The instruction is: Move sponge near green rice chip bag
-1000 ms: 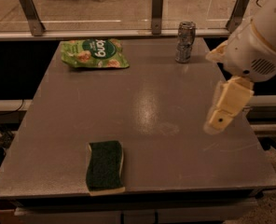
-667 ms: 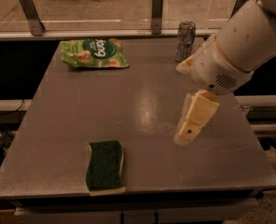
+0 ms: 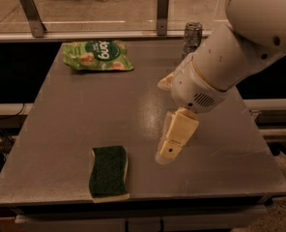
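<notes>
The sponge (image 3: 108, 171) lies flat and untouched, green side up, at the near edge of the grey table (image 3: 75, 110), with the move not yet begun. The gripper (image 3: 173, 141) hangs just to the right of the sponge, low over the tabletop and clear of it; whether the claw is apart or together cannot be told from this view. The green rice chip bag (image 3: 98, 55) rests well beyond the sponge at the far side of the table, a little to its left. Everything remains to be done: the grasp, the lift and the carry. A crushed silver can (image 3: 192, 36) stands far beyond the sponge to the right, off the likely path, which looks unobstructed.
</notes>
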Robot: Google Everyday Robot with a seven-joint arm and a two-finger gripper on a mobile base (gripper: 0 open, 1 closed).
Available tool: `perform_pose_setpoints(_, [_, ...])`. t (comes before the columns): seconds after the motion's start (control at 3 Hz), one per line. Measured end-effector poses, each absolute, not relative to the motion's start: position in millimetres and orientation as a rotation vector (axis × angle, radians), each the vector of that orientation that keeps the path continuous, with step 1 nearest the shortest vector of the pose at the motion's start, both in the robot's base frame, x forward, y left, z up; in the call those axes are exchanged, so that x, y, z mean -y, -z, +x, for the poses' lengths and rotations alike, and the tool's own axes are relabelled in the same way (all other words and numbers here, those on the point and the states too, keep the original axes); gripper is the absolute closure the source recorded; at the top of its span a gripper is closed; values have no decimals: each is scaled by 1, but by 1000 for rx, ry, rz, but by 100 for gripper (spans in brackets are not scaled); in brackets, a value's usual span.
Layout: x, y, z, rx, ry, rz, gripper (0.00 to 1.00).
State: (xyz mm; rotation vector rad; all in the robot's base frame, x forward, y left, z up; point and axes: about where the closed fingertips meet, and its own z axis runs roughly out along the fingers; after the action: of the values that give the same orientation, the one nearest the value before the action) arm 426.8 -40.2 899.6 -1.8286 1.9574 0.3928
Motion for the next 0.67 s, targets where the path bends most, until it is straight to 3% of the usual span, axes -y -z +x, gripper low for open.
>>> perform_pose_setpoints(0.67, [13, -894, 414, -1857, -516, -1889, 0])
